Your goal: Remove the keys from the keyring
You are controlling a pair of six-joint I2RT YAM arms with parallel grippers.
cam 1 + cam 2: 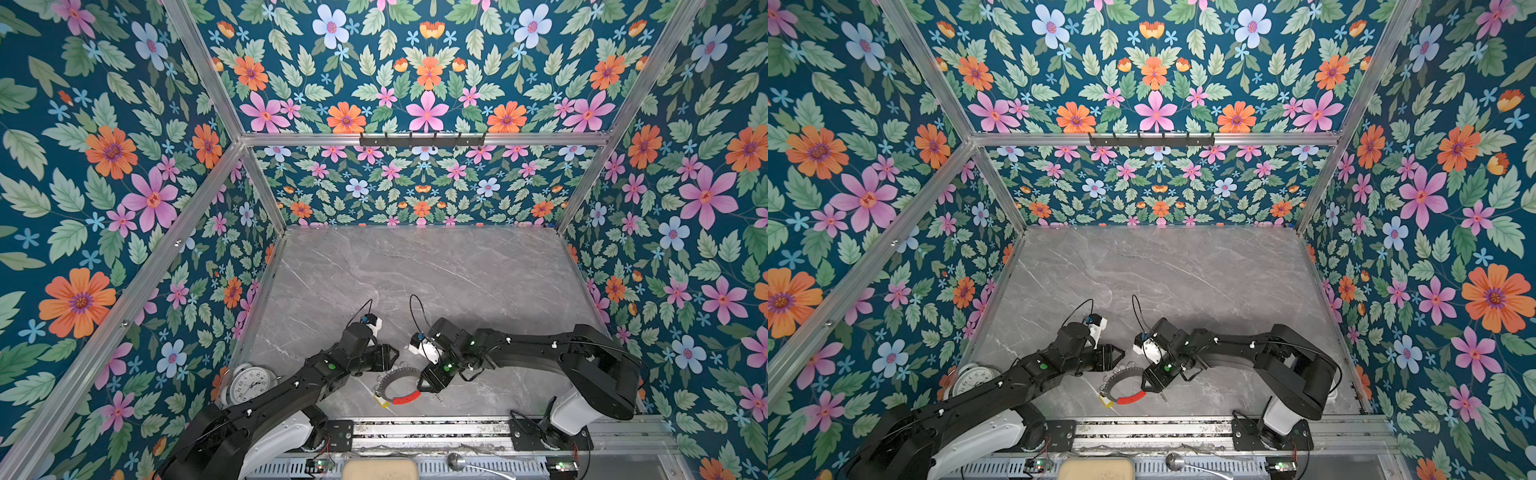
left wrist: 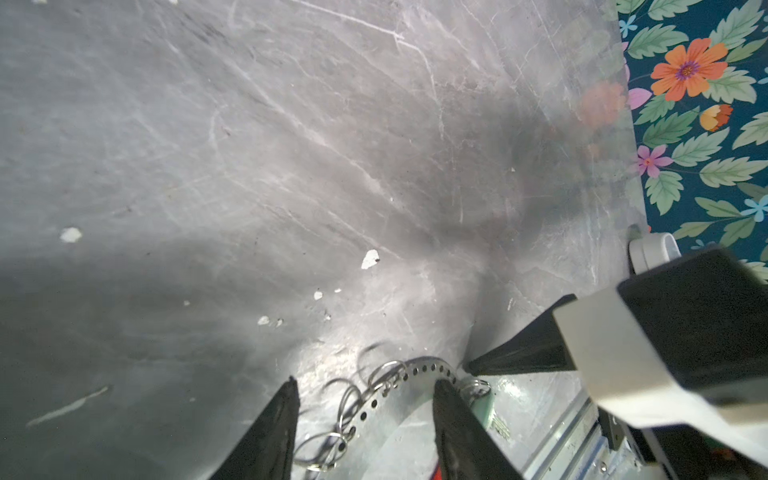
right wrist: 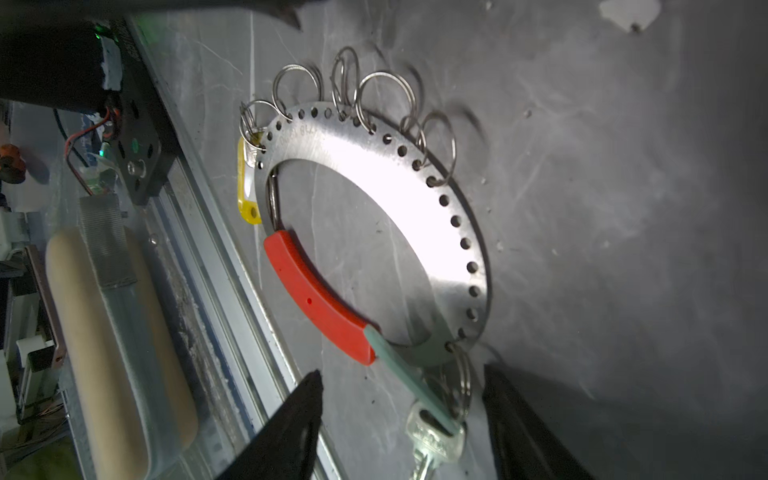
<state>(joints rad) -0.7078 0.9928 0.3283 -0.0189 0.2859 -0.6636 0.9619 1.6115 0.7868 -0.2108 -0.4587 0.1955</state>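
The keyring (image 1: 395, 376) (image 1: 1121, 379) lies flat near the table's front edge. It is a grey perforated band with a red section (image 3: 316, 299) and several small wire rings. A yellow tag (image 3: 247, 187) (image 1: 380, 401) hangs at one end. At the other end a silver key (image 3: 432, 440) with a pale green tag (image 3: 411, 386) hangs from a ring. My right gripper (image 3: 402, 371) (image 1: 426, 388) stands open, its jaws on either side of that key and tag. My left gripper (image 2: 365, 381) (image 1: 397, 355) is open too, held above the table near the band's far arc.
A white round clock (image 1: 249, 384) (image 1: 971, 380) lies at the front left, half under the left arm. The metal rail (image 1: 428, 430) runs along the front edge just in front of the keyring. A beige pad (image 1: 380, 469) sits below the rail. Floral walls enclose the marble table (image 1: 415, 270).
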